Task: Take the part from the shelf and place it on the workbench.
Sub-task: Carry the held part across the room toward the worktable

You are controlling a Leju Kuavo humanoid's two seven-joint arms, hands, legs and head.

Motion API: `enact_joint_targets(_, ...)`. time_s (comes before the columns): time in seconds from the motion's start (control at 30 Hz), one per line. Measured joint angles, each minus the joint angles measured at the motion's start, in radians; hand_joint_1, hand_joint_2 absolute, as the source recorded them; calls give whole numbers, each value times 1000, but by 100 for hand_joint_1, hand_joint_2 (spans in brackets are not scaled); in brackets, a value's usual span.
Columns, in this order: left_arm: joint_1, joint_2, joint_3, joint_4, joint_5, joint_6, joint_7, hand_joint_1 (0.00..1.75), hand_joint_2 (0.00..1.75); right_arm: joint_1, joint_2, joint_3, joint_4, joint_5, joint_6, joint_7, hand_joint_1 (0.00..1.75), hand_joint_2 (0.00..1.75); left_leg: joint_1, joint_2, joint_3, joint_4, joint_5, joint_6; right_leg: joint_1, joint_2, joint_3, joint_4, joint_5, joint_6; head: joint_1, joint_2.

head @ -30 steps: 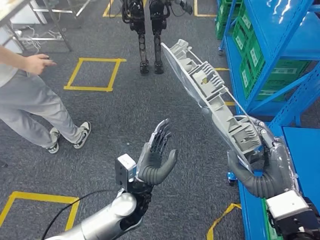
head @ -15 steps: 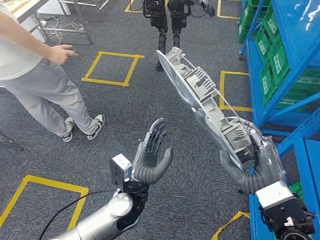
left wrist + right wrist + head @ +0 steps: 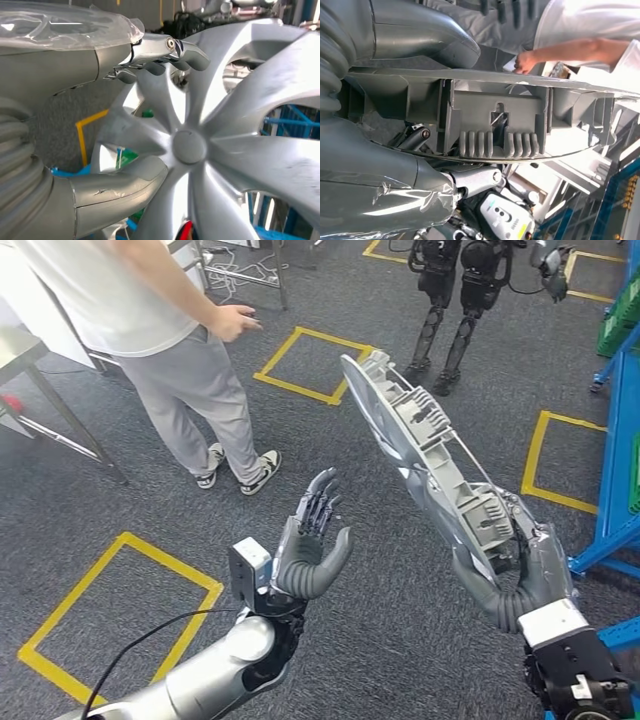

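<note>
Gripping grey part (image 3: pixel 434 465), right hand (image 3: pixel 521 575); left hand (image 3: pixel 309 550) seemingly empty, spread.

A person (image 3: pixel 162 330) in a white top and grey trousers stands on the grey carpet (image 3: pixel 377 640), well beyond the left hand (image 3: pixel 309 550). Yellow tape squares (image 3: pixel 121 605) mark the floor. Another robot's dark legs (image 3: pixel 445 320) stand farther off.

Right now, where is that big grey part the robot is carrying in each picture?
Head view: the grey part slants up from the right hand, right of centre.
Left wrist view: its silver spoked face spreads beyond the left hand.
Right wrist view: its ribbed back runs across the middle.
Shared landmark: blue shelving.
</note>
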Motion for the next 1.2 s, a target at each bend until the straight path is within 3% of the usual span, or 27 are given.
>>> enact_joint_targets(0.03,-1,2,0,0,0,4,0,0,175,1,2,-1,2,0,1,0,175,175,-4,32,-13,26,-15,-6,-1,-15,4,-4,2,-5,-4,0)
enact_joint_targets(0.1,-5,5,0,1,0,11,0,0,175,2,4,-2,7,1,2,-3,175,175,-7,112,-70,143,-72,-16,2,-47,8,-8,2,-14,-14,0)
enact_joint_targets(0.17,-6,6,0,2,0,16,1,0,175,3,5,-5,11,2,4,-5,175,175,-4,138,-139,273,-119,-20,7,-79,9,-8,0,-19,-17,0)
enact_joint_targets(0.2,-6,8,0,3,0,19,1,0,175,4,5,-6,14,2,6,-6,175,175,-3,141,-152,296,-119,-20,8,-95,10,-8,-1,-20,-19,0)
enact_joint_targets(0.23,-6,9,0,4,0,22,1,0,175,5,6,-7,17,2,7,-6,175,175,-3,142,-142,275,-100,-19,10,-110,11,-8,-3,-20,-20,0)
enact_joint_targets(0.27,-6,11,0,4,-1,25,1,0,175,6,6,-8,19,2,8,-6,175,175,-3,149,-109,214,-67,-15,11,-125,13,-8,-5,-20,-22,0)
enact_joint_targets(0.33,-8,14,0,4,-2,28,1,0,175,6,7,-11,22,2,8,-6,175,175,-12,187,-26,62,-12,-1,17,-148,18,-8,-11,-15,-25,0)
enact_joint_targets(0.4,-12,15,0,4,-4,31,2,0,175,5,9,-16,23,3,9,-6,175,175,-22,205,11,-7,3,15,23,-166,23,-9,-17,-8,-23,0)
enact_joint_targets(0.47,-14,19,0,4,-9,39,2,0,175,4,12,-22,25,3,12,-6,175,175,-24,181,12,-11,3,25,24,-182,30,-11,-22,2,-19,0)
enact_joint_targets(0.53,-16,22,2,4,-13,46,3,0,175,4,13,-28,28,3,16,-5,175,175,-18,161,18,-20,6,34,20,-152,23,12,-45,11,-16,0)
enact_joint_targets(0.6,-22,23,3,5,-15,49,3,0,175,4,13,-34,33,3,19,-5,175,175,-13,140,22,-25,8,42,16,-94,-23,115,-103,16,-9,0)
enact_joint_targets(0.67,-25,24,3,7,-18,51,5,0,175,7,13,-40,38,3,23,-5,175,175,-13,114,22,-24,8,45,15,-70,-89,254,-156,18,-3,0)
enact_joint_targets(0.7,-24,25,3,8,-20,53,6,0,175,9,13,-42,42,3,25,-5,175,175,-13,99,23,-23,8,45,14,-67,-110,290,-158,19,-2,0)
enact_joint_targets(0.73,-24,26,4,9,-22,55,7,0,175,10,14,-44,45,3,27,-5,175,175,-12,83,23,-21,7,44,13,-65,-114,286,-138,20,-2,0)
enact_joint_targets(0.8,-24,27,6,9,-24,56,8,0,175,11,14,-47,48,2,31,-5,175,175,-9,50,24,-13,3,40,7,-45,-70,166,-57,19,-1,0)
enact_joint_targets(0.83,-25,27,7,9,-25,56,8,0,175,11,14,-48,49,2,32,-4,175,175,-9,35,22,-8,1,35,4,-21,-43,102,-26,19,1,0)
enact_joint_targets(0.9,-26,28,9,9,-26,57,8,0,175,11,15,-50,50,1,33,-5,175,175,-6,9,11,2,2,24,0,16,-4,25,-13,15,3,0)
enact_joint_targets(0.93,-26,29,10,9,-26,57,9,0,175,11,17,-51,51,1,34,-5,175,175,-4,-3,5,2,5,18,2,20,3,19,-19,13,4,0)
enact_joint_targets(0.97,-25,30,10,9,-27,58,9,0,175,11,19,-51,51,1,34,-6,175,175,-3,-15,0,2,9,12,1,9,9,13,-21,9,3,0)
enact_joint_targets(1.0,-24,31,11,9,-29,58,9,0,175,11,20,-52,52,1,35,-6,175,175,-4,-7,-3,4,9,5,1,-4,11,12,-19,4,2,0)
enact_joint_targets(1.07,-24,35,13,9,-32,59,11,0,175,11,24,-55,54,1,35,-6,175,175,-12,55,-29,54,-19,-4,-1,-33,17,4,-15,-8,-7,0)
enact_joint_targets(1.1,-25,36,14,9,-34,60,12,0,175,11,25,-57,55,1,36,-7,175,175,-13,98,-57,111,-47,-8,2,-47,19,2,-15,-13,-12,0)
enact_joint_targets(1.13,-26,36,15,9,-36,62,15,0,175,11,27,-58,56,1,36,-8,175,175,-12,123,-94,183,-78,-10,4,-62,19,2,-15,-16,-17,0)
enact_joint_targets(1.2,-23,37,15,9,-41,67,21,0,175,11,27,-60,58,1,37,-11,175,175,-9,138,-155,296,-111,-13,8,-94,19,2,-18,-20,-20,0)
